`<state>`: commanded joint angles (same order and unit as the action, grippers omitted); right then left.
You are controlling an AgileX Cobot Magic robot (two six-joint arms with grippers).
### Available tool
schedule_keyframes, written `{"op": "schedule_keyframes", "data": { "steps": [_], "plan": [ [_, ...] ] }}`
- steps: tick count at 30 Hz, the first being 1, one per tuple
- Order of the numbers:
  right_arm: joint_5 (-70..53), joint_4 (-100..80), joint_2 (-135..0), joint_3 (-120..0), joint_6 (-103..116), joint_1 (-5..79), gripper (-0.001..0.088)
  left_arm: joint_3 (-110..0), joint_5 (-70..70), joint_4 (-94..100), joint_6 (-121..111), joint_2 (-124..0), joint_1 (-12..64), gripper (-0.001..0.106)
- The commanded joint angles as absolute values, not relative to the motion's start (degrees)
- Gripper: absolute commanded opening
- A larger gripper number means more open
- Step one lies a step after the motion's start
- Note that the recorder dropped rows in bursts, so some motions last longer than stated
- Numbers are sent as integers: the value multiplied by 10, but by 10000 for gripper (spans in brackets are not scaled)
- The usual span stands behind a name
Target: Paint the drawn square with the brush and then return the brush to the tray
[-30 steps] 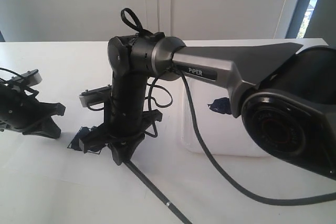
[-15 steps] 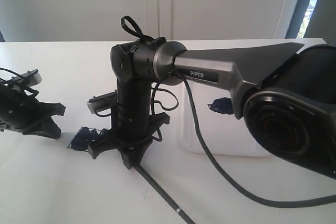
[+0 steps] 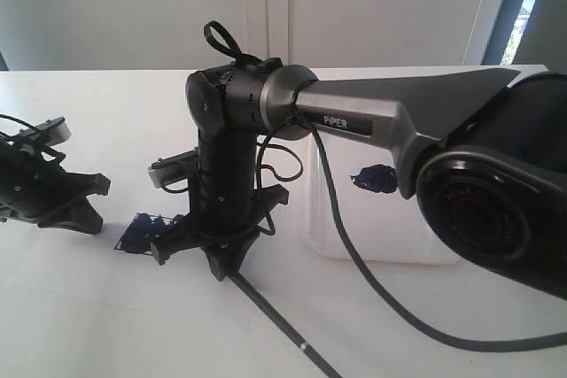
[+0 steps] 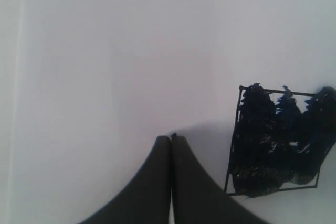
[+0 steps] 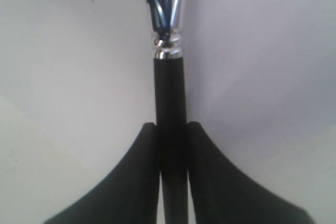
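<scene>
The drawn square (image 3: 140,232) on white paper is largely smeared dark blue-black; the left wrist view shows its thin outline and paint streaks (image 4: 275,142). My right gripper (image 3: 218,268) points down just right of the square, shut on the brush (image 3: 276,326), whose black handle trails toward the table's front edge. In the right wrist view the handle (image 5: 170,93) sits between the fingers of the right gripper (image 5: 171,125), with the paint-wet silver ferrule (image 5: 169,3) beyond; the bristles are out of view. My left gripper (image 3: 89,221) rests left of the square, shut and empty (image 4: 171,138). The tray (image 3: 372,254) lies to the right.
A dark blue paint blob (image 3: 376,179) sits on the tray, behind the right arm's link. The arm's black cable (image 3: 390,316) loops over the table in front of the tray. The paper sheet (image 3: 80,289) spreads under both grippers.
My right gripper has shifted slightly right and toward the front with the brush, uncovering more of the painted square. The left arm has not moved.
</scene>
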<state>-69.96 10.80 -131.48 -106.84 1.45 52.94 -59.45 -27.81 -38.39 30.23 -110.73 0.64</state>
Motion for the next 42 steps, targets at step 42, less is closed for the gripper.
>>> {"op": "schedule_keyframes", "data": {
  "steps": [42],
  "plan": [
    [-700,115,-1349,-1123,19,532,0,-595,-280,-387,302,-1107,6,0]
  ]
}}
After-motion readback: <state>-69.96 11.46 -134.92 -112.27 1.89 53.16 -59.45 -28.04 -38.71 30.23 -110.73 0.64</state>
